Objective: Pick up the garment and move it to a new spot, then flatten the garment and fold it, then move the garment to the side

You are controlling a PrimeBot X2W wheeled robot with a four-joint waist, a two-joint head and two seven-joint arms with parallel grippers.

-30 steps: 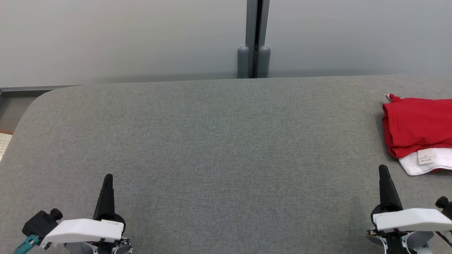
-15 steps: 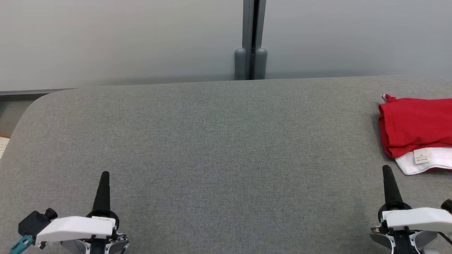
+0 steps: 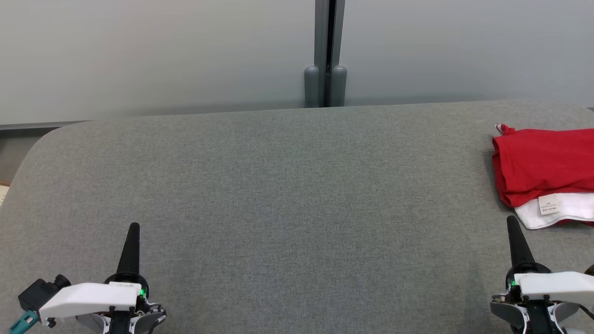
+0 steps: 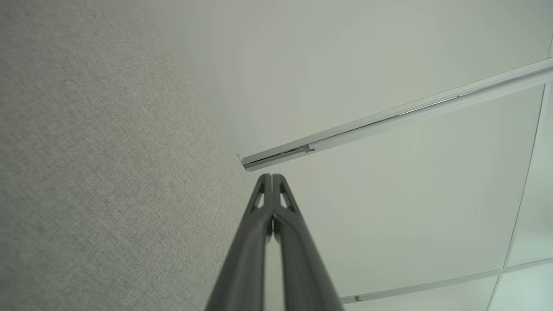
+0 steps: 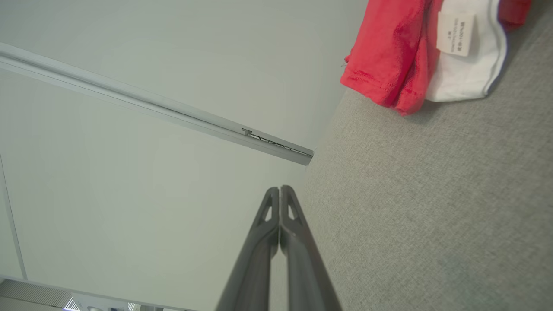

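Red garment [image 3: 540,162] by the bench's [image 3: 297,185] right edge; both grippers clenched, empty.
It looks folded, white layer showing, partly out of frame. The left gripper [image 3: 133,226] and right gripper [image 3: 510,219] sit near the front edge, the right near the garment.

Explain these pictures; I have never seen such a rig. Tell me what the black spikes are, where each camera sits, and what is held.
This is a two-armed wheeled robot. The overview comes from a camera on its head, looking down at a grey fabric-covered surface. The dark spikes at the bottom are its grippers: left gripper at lower left, right gripper at lower right. Each has two long fingers, pressed shut, holding nothing. The other two pictures come from cameras on each wrist, looking along those fingers, so they look tilted. On the surface's right side lies a folded red garment with a white part and a label, apart from both grippers.
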